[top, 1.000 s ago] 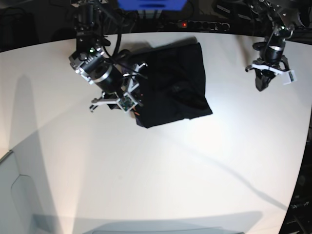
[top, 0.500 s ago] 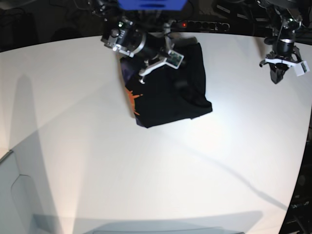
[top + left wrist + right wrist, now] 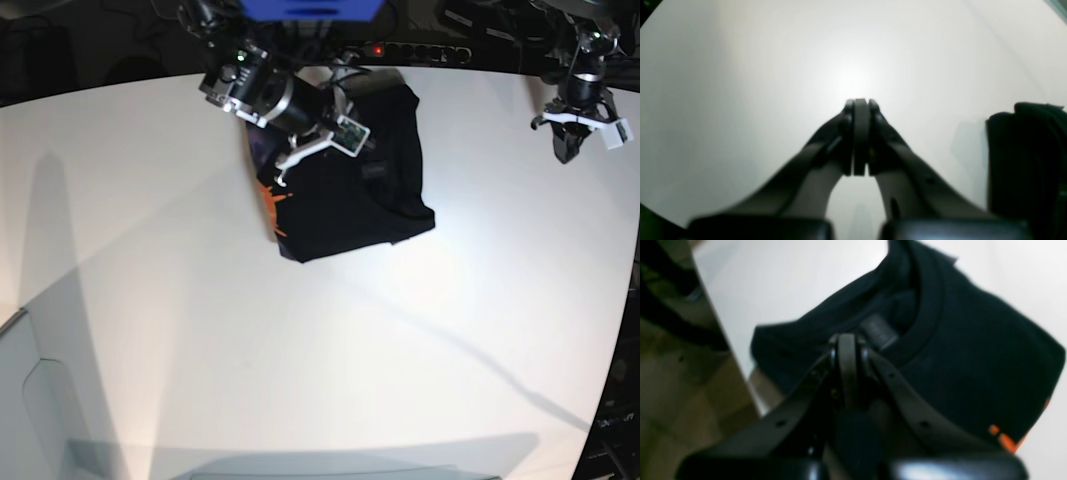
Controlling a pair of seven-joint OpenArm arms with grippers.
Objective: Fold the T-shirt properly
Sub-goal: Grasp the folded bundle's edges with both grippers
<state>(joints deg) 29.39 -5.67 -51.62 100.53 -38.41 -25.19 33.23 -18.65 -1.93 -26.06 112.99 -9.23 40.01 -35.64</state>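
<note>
We see the T-shirt folded into a compact bundle at the table's far edge. Our right gripper hovers pressed together and empty over the collar; the left gripper, likewise together, hangs well apart. We judge only light smoothing remains.

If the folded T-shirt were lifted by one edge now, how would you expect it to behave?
The T-shirt is soft cloth in loose layers, so it would probably droop and unfold. Its collar curls limply, suggesting little stiffness. Pushed along the table, it would likely bunch rather than slide whole.
</note>
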